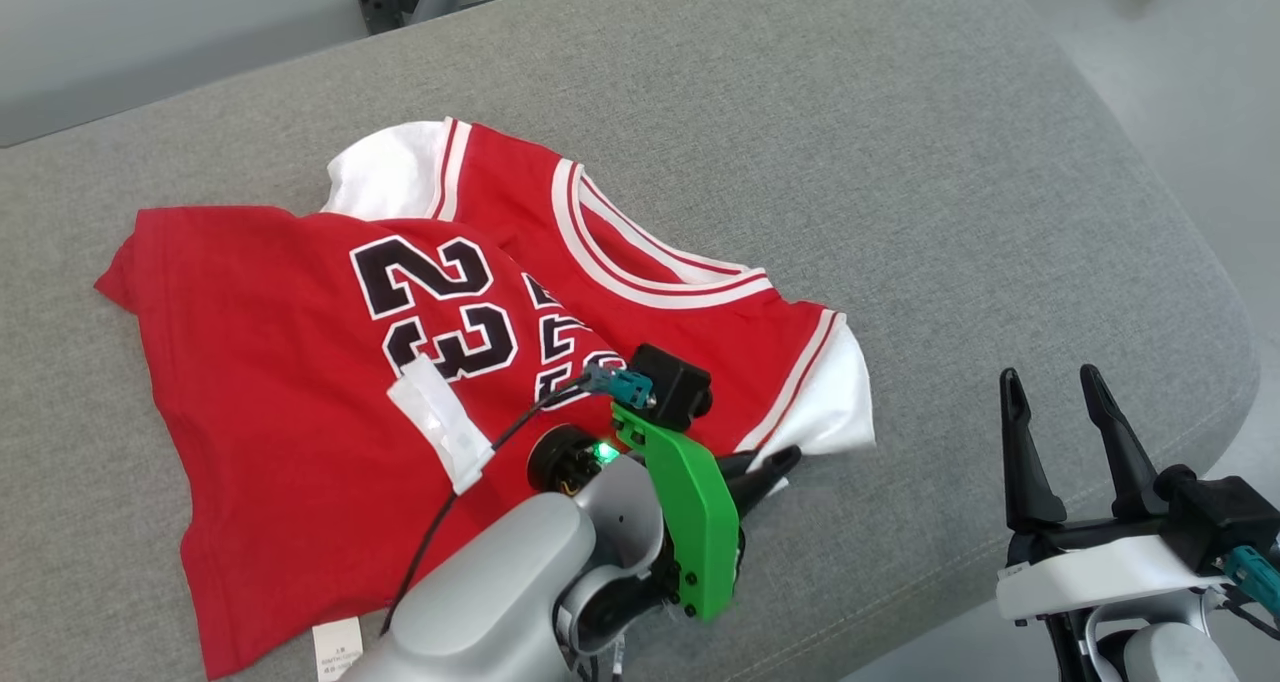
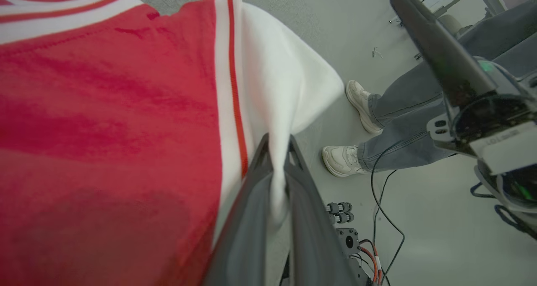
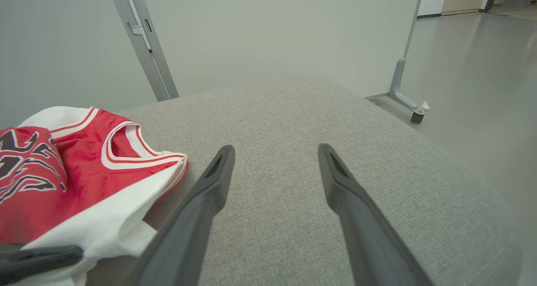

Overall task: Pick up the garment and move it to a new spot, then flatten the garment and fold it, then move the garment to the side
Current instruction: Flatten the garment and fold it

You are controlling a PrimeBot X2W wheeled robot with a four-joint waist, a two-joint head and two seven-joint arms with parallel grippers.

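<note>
Garment is lying rumpled, centre left; moving, flattening, folding all remaining. Left gripper is pinching its white sleeve; right gripper is hovering spread.

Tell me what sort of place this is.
Probably a robotics lab or test room, not a home: the jersey lies on a grey padded bench, a partition on castors stands behind it, and loose cables trail over a bare floor beside a person's shoes.

The red number-23 jersey lies rumpled beside the left claw, its white sleeve pinched there.
</note>
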